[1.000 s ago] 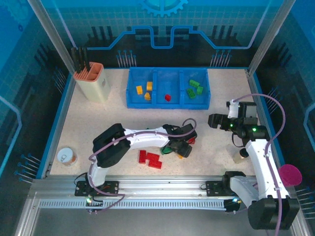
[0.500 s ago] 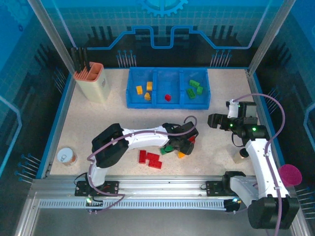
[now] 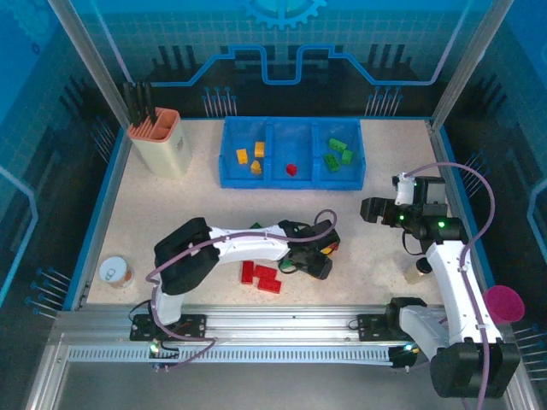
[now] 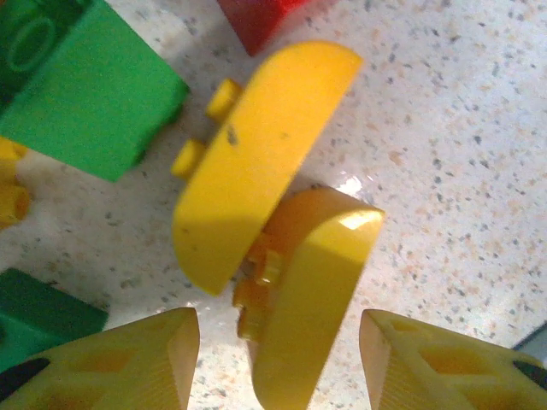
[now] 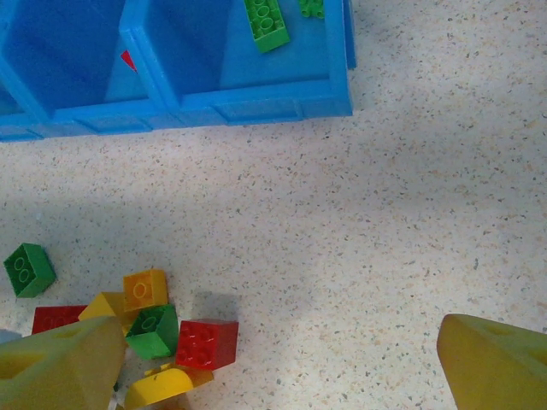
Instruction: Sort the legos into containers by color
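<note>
A few legos (image 3: 256,151) are lying sorted by color in the blue tray (image 3: 291,182) at twelve o'clock, most are waiting in the pile (image 3: 261,278) toward six o'clock, where the left gripper (image 4: 278,359) is straddling a yellow brick (image 4: 308,290) with fingers parted and not visibly clamping it, and the right gripper (image 5: 282,367) is hovering wide open and empty at three o'clock.

From above, the left arm (image 3: 248,242) covered part of the loose legos (image 3: 261,278), and the bricks inside the containers (image 3: 291,181) were too small to tell their shapes. At the left wrist, the picture's edges cut off a green lego (image 4: 77,85) and a red lego (image 4: 256,17). A curved yellow lego (image 4: 308,290) ran off the bottom between the left gripper (image 4: 279,318) fingers. At the right wrist, the top edge cut 2 green legos (image 5: 267,21), and a right gripper (image 5: 282,342) finger (image 5: 60,367) hid part of the pile.
</note>
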